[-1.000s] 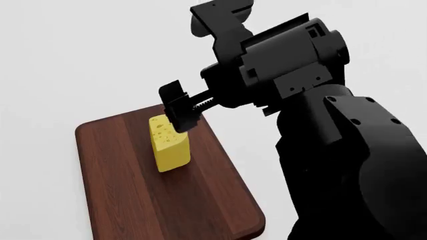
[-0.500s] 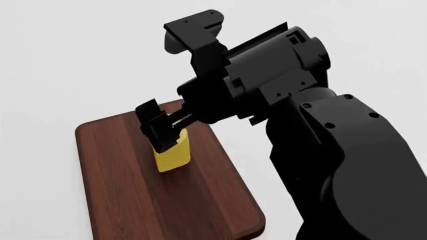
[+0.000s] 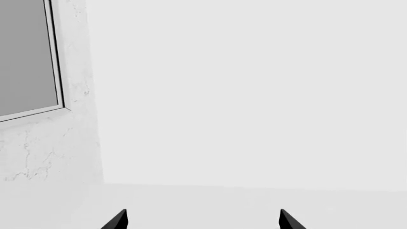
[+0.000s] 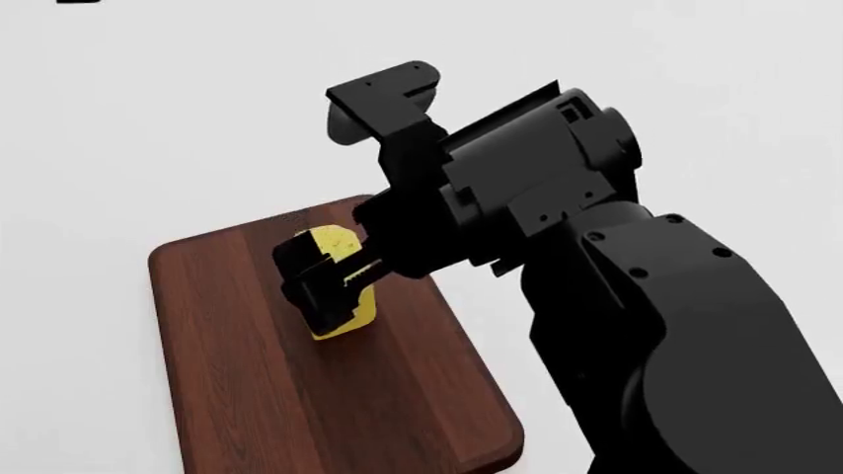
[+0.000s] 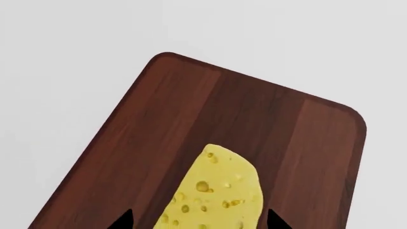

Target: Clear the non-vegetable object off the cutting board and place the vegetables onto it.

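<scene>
The right gripper [image 4: 320, 288] is low over the cutting board [image 4: 237, 375], and its two black fingers stand on either side of the cheese wedge [image 4: 345, 314]. In the right wrist view the tips of both fingers [image 5: 122, 220] appear at the edge of the picture, one on each side of the cheese wedge [image 5: 216, 191], with a small strip of dark wood visible between each tip and the yellow sides. So the jaws are spread around the wedge and they do not press on it. In the head view the fingers cover the middle of the wedge, and only its top corner and its lower end are visible.

The cheese wedge stands on the cutting board [image 5: 190, 100], nearer to the far end of the board, and the round holes on its face are clear in the right wrist view. The board is dark brown, with plank grain and rounded corners, and it lies on a plain white surface [image 4: 118, 128].

The left gripper [image 3: 202, 220] shows only in its own wrist view, as two black fingertips [image 3: 117, 220] well apart, with nothing between them. It points to a pale wall [image 3: 254, 95] and a window frame [image 3: 56, 57] at one side.

No vegetable is visible in these views.
</scene>
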{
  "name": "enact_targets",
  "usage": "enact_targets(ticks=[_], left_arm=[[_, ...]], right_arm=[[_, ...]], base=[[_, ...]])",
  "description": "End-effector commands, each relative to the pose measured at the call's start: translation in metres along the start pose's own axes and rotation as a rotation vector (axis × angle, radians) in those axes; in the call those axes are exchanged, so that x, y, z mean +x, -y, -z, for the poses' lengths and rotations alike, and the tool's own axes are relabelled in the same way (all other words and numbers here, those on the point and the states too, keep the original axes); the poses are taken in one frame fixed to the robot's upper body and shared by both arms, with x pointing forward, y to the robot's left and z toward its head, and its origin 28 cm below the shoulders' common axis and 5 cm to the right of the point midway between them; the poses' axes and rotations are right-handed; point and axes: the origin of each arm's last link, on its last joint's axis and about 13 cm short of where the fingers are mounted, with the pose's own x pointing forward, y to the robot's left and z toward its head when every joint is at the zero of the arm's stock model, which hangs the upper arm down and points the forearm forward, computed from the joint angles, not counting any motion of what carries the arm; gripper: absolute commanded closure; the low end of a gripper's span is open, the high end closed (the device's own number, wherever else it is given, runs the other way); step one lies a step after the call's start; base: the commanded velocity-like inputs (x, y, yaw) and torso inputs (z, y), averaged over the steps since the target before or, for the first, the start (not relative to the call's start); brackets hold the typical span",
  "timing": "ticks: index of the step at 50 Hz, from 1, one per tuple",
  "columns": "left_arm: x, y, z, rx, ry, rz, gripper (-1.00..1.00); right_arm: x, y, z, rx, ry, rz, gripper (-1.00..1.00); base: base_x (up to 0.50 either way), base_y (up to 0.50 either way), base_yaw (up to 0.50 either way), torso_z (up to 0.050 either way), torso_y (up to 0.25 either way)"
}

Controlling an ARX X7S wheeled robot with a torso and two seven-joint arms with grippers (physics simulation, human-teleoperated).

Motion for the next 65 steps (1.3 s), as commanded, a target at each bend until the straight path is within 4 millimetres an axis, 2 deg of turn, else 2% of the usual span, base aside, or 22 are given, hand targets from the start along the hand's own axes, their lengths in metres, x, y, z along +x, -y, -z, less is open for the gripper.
enact_targets(ticks=[1,25,26,36,44,50,65], left_arm=[[0.0,-0.001,0.002,0.0,-0.001,-0.002,-1.0],[-0.001,-0.002,-0.001,-0.008,0.005,-0.005,-1.0],[-0.001,-0.002,-0.001,-0.007,0.005,-0.005,-1.0],[-0.002,-0.004,-0.004,-0.018,0.006,-0.006,-1.0],[-0.005,-0.006,-0.007,-0.026,0.011,-0.007,-1.0],[-0.011,-0.005,-0.011,-0.027,0.018,-0.001,-1.0],[-0.015,-0.001,-0.022,-0.034,0.038,0.011,-1.0]], right_arm=[[0.005,0.002,0.007,0.016,-0.014,-0.009,-1.0],[0.012,0.003,0.018,0.051,-0.049,-0.008,-1.0],[0.011,0.004,0.018,0.048,-0.052,0.0,1.0],[0.005,0.002,0.011,0.051,-0.041,0.013,1.0],[-0.017,-0.003,-0.015,0.005,0.027,0.045,1.0],[-0.023,0.001,-0.016,0.025,0.049,0.089,1.0],[-0.055,0.019,-0.01,0.124,0.065,0.266,1.0]], base=[[0.0,0.0,0.0,0.0,0.0],[0.0,0.0,0.0,0.0,0.0],[0.0,0.0,0.0,0.0,0.0],[0.0,0.0,0.0,0.0,0.0],[0.0,0.0,0.0,0.0,0.0],[0.0,0.0,0.0,0.0,0.0],[0.0,0.0,0.0,0.0,0.0]])
